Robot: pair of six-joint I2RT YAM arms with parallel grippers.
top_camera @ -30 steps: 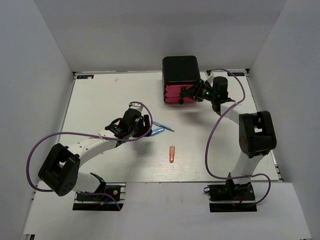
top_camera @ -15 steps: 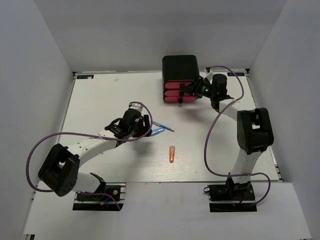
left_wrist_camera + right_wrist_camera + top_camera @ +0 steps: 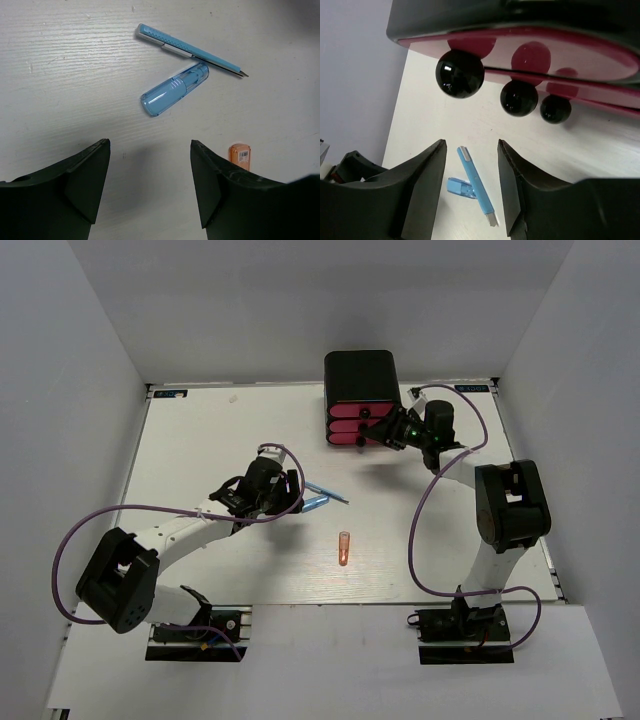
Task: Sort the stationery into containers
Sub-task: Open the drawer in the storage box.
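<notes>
The container [image 3: 360,380] is a black box with three stacked pink drawers [image 3: 560,50], each with a round black knob [image 3: 460,73]. My right gripper [image 3: 385,430] [image 3: 471,150] is open just in front of the knobs, holding nothing. A blue pen [image 3: 328,492] [image 3: 190,50] [image 3: 477,185] lies mid-table, touching a short blue marker [image 3: 314,503] [image 3: 175,89] [image 3: 459,187]. My left gripper [image 3: 285,495] [image 3: 150,150] hovers open just short of them, empty. An orange marker [image 3: 345,547] [image 3: 240,155] lies alone nearer the front edge.
White walls enclose the white table [image 3: 200,450] on the left, back and right. The box stands against the back edge. Purple cables loop from both arms over the table's sides.
My right gripper's jaws have widened and it has moved down a little in front of the drawer knobs. The left arm and the stationery have not moved.
</notes>
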